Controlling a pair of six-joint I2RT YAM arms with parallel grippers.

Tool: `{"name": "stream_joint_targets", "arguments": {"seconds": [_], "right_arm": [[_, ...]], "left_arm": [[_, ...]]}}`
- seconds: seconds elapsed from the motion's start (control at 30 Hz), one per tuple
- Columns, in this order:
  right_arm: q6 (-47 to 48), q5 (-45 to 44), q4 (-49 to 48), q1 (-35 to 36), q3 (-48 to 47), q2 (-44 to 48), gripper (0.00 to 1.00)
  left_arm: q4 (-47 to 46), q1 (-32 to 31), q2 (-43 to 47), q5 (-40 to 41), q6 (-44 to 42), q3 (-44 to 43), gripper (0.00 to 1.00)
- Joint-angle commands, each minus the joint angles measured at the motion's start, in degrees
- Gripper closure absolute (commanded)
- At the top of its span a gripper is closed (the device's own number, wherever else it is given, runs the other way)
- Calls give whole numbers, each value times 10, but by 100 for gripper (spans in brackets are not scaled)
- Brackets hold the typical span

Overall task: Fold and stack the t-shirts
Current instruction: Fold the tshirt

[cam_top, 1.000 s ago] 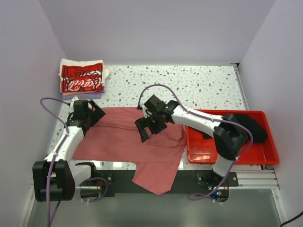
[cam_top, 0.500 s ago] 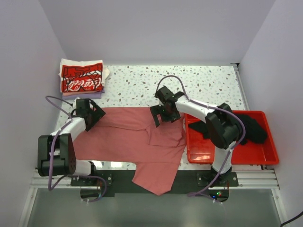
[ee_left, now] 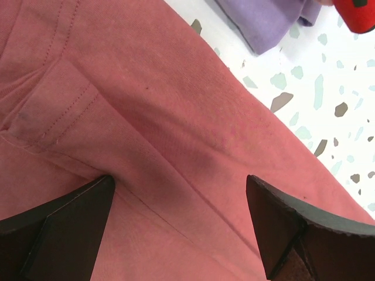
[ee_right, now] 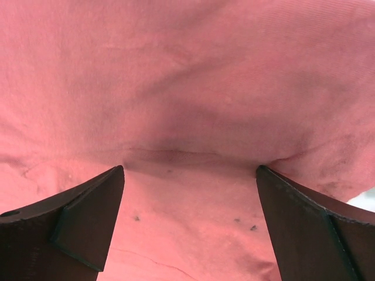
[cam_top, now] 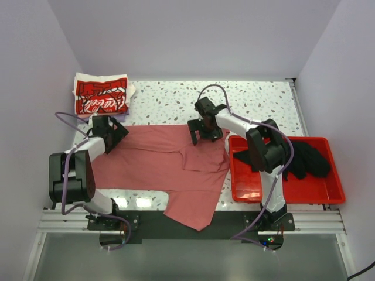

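Observation:
A dusty-red t-shirt (cam_top: 158, 167) lies spread flat on the speckled table, and its lower part hangs over the near edge. My left gripper (cam_top: 109, 132) is open at the shirt's far left corner. In the left wrist view the open gripper (ee_left: 179, 182) has red cloth (ee_left: 146, 117) between its fingers. My right gripper (cam_top: 202, 130) is open at the shirt's far right edge. In the right wrist view the open gripper (ee_right: 188, 171) has red cloth (ee_right: 187, 88) between its fingers. A folded stack topped by the white and red Coca-Cola shirt (cam_top: 101, 95) lies at the far left. A black shirt (cam_top: 307, 159) lies in the bin.
A red plastic bin (cam_top: 293, 199) stands at the right, touching the shirt's right side. White walls close in the table at left, back and right. A purple folded shirt (ee_left: 263, 23) at the bottom of the stack lies just beyond my left gripper.
Both grippers have moved toward the far edge of the table, the right one also to the right. The red shirt has shifted away from the near edge and lies flatter.

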State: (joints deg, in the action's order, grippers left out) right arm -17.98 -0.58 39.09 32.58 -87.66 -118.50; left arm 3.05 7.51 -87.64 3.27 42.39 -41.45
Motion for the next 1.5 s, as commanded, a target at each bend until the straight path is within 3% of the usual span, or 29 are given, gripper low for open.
{"name": "stream_joint_targets", "arguments": {"seconds": [0.0,0.33,0.5,0.6,0.73,0.83,0.97,1.13,1.33,1.47], "right_arm": [[7,-12,-23,-19,-28,-38,1],[34,-28,3,-30,-108,-64,1],[45,-14,19,-30,-120,-20,1],[46,1,11,-30,-102,36,1],[23,20,-23,-29,-10,131,1],[14,44,-48,-29,62,201,1],[8,50,-42,-30,88,238,1],[9,74,-59,-29,140,302,1],[24,56,-49,-29,151,316,1],[31,67,-52,-30,150,318,1]], "left_arm": [[13,8,-31,11,-13,-18,0],[36,10,-44,26,-15,-58,0],[95,9,48,80,-15,-69,0],[141,10,123,95,0,-60,0],[213,10,220,126,49,-24,0],[289,11,311,187,118,25,0],[351,15,373,226,195,59,0],[380,44,382,229,215,114,0],[368,75,357,220,246,162,0],[361,83,394,244,244,175,6]]}}
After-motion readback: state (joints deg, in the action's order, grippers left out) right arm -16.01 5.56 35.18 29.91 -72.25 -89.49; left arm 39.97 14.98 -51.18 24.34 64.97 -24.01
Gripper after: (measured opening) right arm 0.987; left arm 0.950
